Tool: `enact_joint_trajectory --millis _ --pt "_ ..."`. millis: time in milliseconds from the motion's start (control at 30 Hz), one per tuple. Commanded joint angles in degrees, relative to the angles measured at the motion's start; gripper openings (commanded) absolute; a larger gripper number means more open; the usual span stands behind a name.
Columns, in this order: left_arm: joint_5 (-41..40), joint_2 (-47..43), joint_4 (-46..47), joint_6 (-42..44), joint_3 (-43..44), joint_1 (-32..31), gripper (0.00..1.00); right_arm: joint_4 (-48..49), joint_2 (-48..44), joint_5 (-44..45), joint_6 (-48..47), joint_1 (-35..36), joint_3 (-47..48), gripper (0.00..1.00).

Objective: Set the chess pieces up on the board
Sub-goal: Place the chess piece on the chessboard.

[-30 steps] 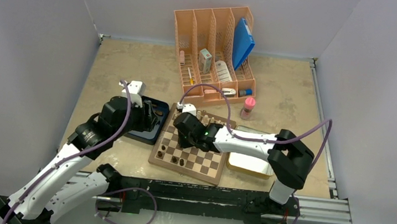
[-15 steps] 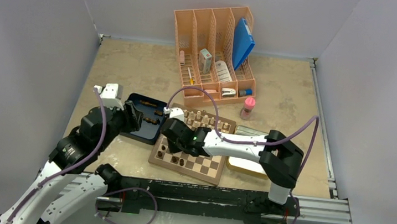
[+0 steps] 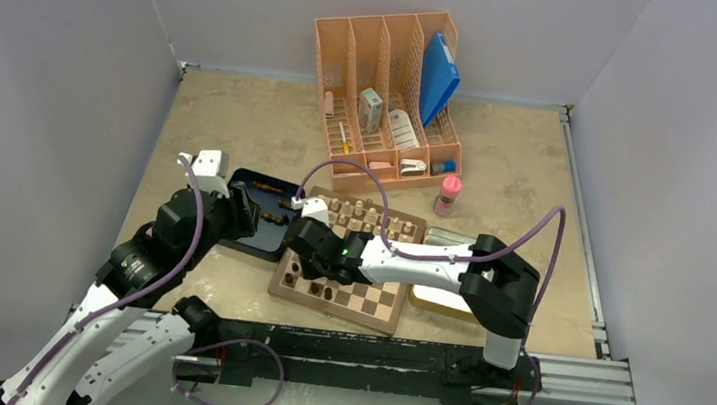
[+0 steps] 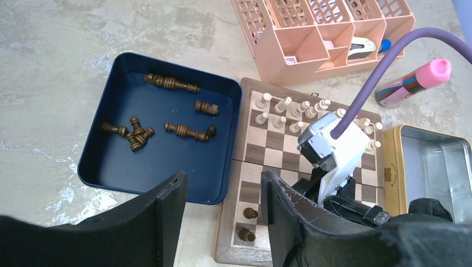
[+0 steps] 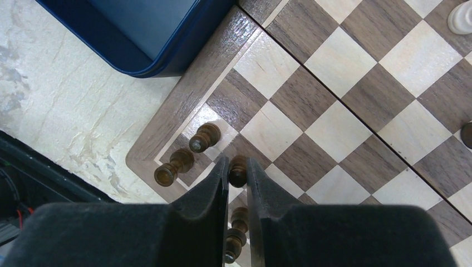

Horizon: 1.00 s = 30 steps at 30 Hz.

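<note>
- Beige marbled table [image 3: 232,119]. What's on the left?
- The left gripper [image 4: 222,192], jaws spread and holding nothing, hovers over the near rim of the dark blue tray [image 4: 167,161]. The chess pieces [image 4: 186,132] in it lie flat just beyond the jaws, their long axes mostly crosswise.
- And rightward?
- Over the board [image 5: 195,89], at its near-left corner, the right gripper [image 5: 237,167] pinches 1 dark piece [image 5: 238,171] beside 2 standing pieces [image 5: 203,137]. I'd judge the left arm nearer the tray
</note>
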Motion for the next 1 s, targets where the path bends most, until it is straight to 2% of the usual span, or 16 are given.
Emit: enact_joint_trajectory --millis 0,100,367,567,967 --pt "0.2 -0.6 1.1 -1.0 1.7 -0.2 0.51 -1.7 -0.6 2.5 0.5 0.4 1.4 0.2" --pt "0.6 -0.7 0.9 -1.4 1.7 -0.1 0.51 -1.1 -1.3 2.3 0.3 0.4 1.2 0.25" --pt "1.0 0.2 0.7 -1.7 1.5 -0.2 0.51 -0.4 -1.8 2.1 0.1 0.4 1.5 0.31" --pt "1.5 0.7 0.7 -1.8 1.5 -0.2 0.51 0.1 -3.8 0.8 -0.4 0.4 0.9 0.32" --pt "3.6 2.5 1.3 -1.0 1.5 -0.2 0.51 1.6 -12.3 5.1 -1.3 -1.0 -2.6 0.34"
